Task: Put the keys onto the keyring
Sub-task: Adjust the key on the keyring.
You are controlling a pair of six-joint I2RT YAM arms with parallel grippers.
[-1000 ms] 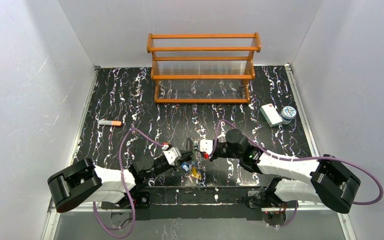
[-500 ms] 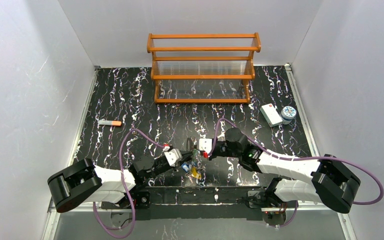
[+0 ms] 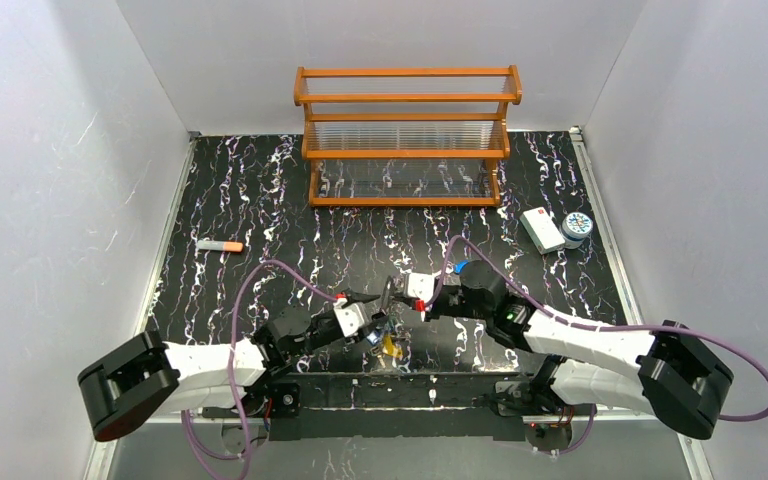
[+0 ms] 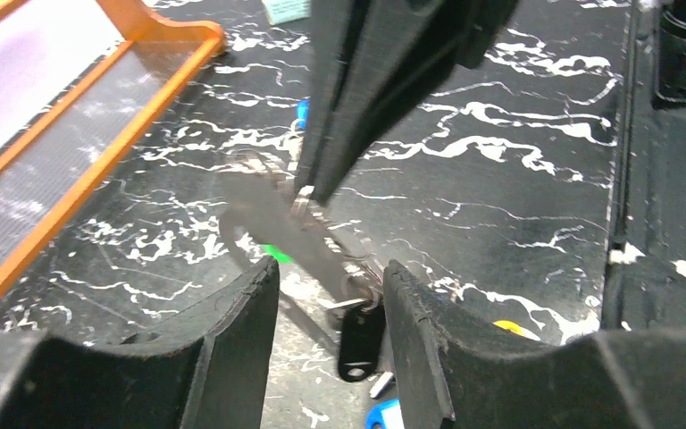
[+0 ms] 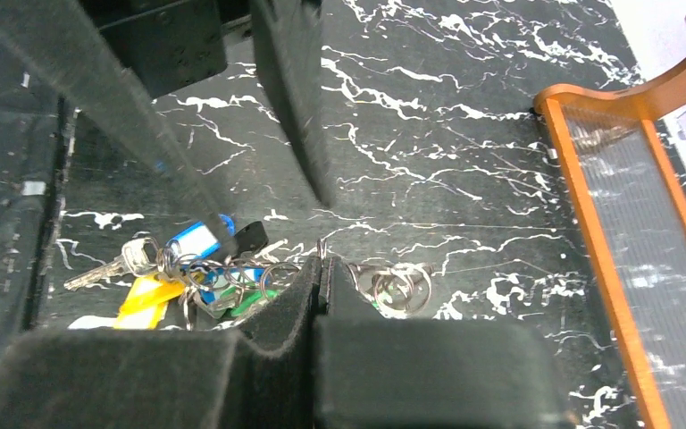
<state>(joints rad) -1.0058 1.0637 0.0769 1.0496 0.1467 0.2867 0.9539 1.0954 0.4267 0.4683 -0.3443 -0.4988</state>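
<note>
1. The keyring (image 4: 272,219) sits at the middle of the desk's (image 3: 260,200) near edge, between your two arms. It looks lifted well off the surface. The keys (image 5: 188,268) lie bunched on the desk below it.
2. Your right gripper (image 5: 320,268) has its jaws pressed together. In the left wrist view they look clamped on the keyring's thin metal near its upper end.
3. Your left gripper (image 4: 330,277) has its jaws apart. The loop passes through the gap, and I cannot see it touching either pad.
4. Handling, as I judge it:
   - The loop is light, thin and springy, and its metal is slick, so a pinch on it can twist or slip.
   - The keys are light but loose, so expect them to swing and tangle.
   - Take the loop across its wire, close to wherever it opens.
   - Take a key by its plastic head, which gives the pads more to bite on.
5. Direction: in the left wrist view the loop's long axis slants down from the right gripper's pinch, on the side of the rack (image 3: 407,153). It runs toward the left gripper and the desk's near edge. The loop is blurred, so I cannot tell where its opening sits.
</note>
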